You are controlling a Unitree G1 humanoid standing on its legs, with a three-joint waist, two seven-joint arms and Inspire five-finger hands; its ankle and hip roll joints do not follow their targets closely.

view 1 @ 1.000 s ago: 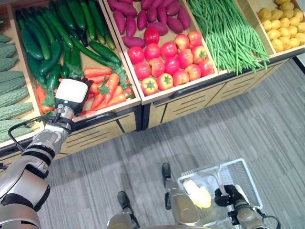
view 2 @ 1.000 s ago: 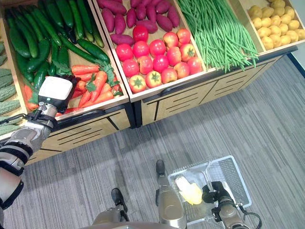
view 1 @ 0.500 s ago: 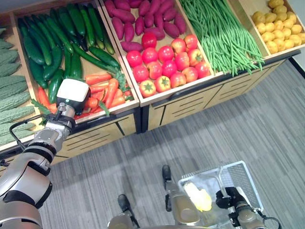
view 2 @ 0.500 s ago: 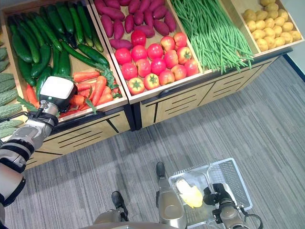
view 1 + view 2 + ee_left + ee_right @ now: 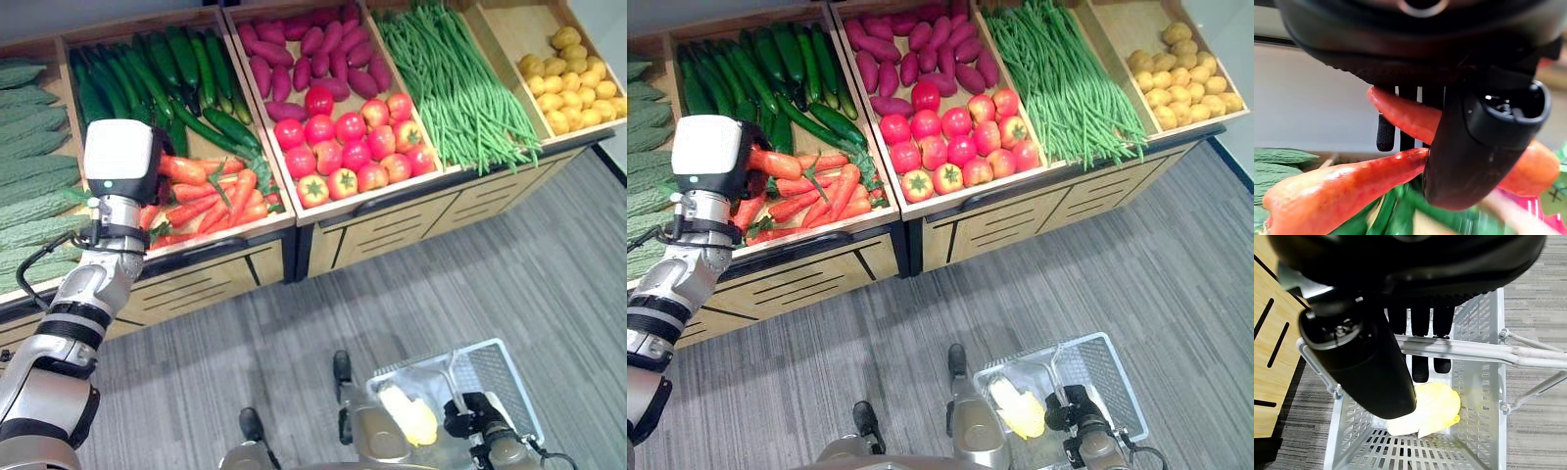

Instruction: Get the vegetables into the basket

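Left hand [image 5: 1469,137] pinching a carrot [image 5: 776,163] above the carrot bin, right hand [image 5: 1371,362] curled round basket handle [image 5: 1474,352]

Even, bright light fell on the produce bins [image 5: 294,211], with soft shadows under their front edge. The bin behind the carrots seemed blurred.
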